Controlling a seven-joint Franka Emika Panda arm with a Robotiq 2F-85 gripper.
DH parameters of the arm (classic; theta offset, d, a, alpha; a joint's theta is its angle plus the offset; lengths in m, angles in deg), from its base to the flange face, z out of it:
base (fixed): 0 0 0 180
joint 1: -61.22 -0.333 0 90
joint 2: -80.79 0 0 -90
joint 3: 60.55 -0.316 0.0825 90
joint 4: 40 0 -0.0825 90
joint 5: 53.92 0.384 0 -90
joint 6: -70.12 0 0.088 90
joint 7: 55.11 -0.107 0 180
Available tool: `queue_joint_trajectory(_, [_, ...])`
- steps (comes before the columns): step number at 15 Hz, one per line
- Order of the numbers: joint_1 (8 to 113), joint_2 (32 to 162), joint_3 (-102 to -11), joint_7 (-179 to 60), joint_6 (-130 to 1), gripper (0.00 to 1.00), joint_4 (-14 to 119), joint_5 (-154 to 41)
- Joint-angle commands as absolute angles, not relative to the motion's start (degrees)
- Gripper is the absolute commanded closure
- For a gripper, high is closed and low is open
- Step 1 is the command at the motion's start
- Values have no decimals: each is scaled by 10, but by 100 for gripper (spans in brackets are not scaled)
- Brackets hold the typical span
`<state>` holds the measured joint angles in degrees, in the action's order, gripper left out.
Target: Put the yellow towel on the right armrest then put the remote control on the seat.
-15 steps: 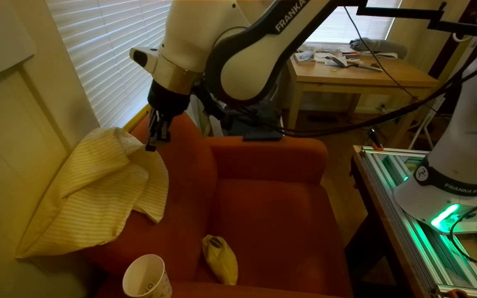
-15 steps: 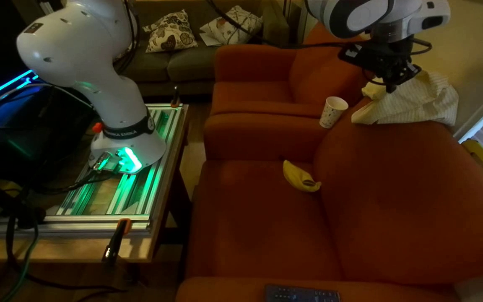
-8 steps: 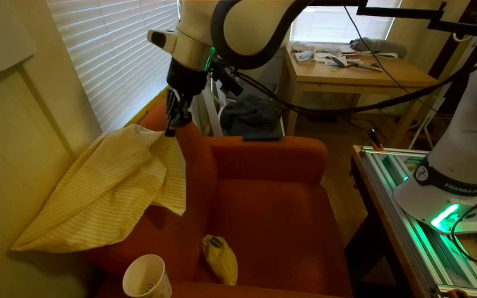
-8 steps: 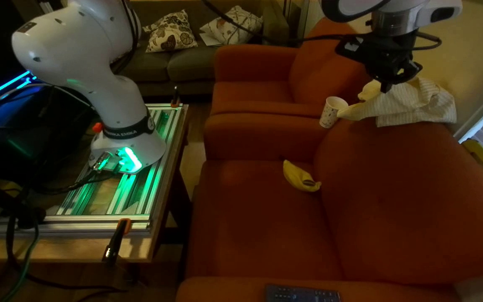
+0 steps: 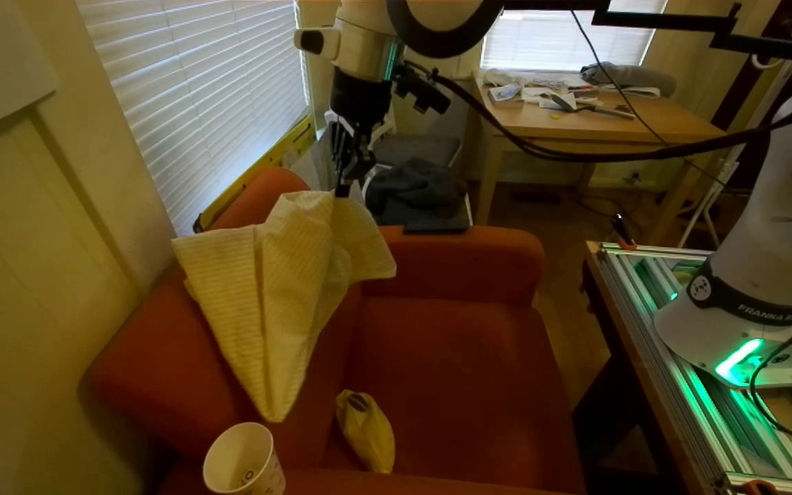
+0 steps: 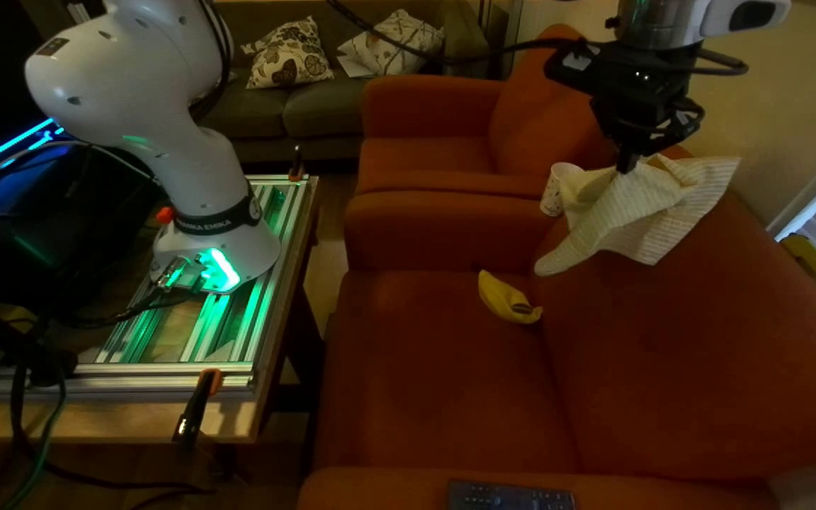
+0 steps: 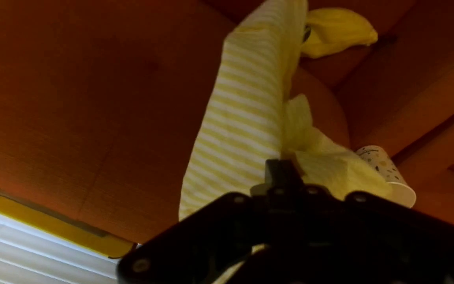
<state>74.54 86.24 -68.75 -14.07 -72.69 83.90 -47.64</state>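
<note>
The yellow-and-white striped towel hangs from my gripper over the red sofa's backrest, in both exterior views [image 5: 279, 275] [image 6: 638, 219]. It also fills the middle of the wrist view [image 7: 239, 106]. My gripper [image 5: 342, 189] [image 6: 626, 164] [image 7: 281, 169] points down, its fingers shut on the towel's upper part. The dark remote control [image 6: 511, 496] lies on an armrest [image 6: 372, 489], cut off by the frame's bottom edge. A flat dark shape, apparently the remote, tops that armrest in an exterior view [image 5: 436, 227]. The red seat [image 5: 458, 364] [image 6: 443, 375] lies below.
A yellow banana-like object [image 5: 366, 433] [image 6: 507, 297] [image 7: 337, 31] lies on the seat near the backrest. A paper cup [image 5: 245, 457] [image 6: 552, 190] [image 7: 380, 163] stands by the armrest opposite the remote, close to the towel. Window blinds [image 5: 210, 103] and wall border the backrest.
My gripper has moved along the backrest, toward the remote's armrest in an exterior view. The towel, earlier spread over the backrest top against the wall, is now lifted and hangs from the fingers.
</note>
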Motion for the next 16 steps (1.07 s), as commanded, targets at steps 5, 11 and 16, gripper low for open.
queue_joint_trajectory(5, [699,770,-595,-155,-668,99,909,-533])
queue_joint_trajectory(11, [693,753,-561,-149,-658,99,935,-558])
queue_joint_trajectory(16, [697,742,-542,-160,-705,99,948,-552])
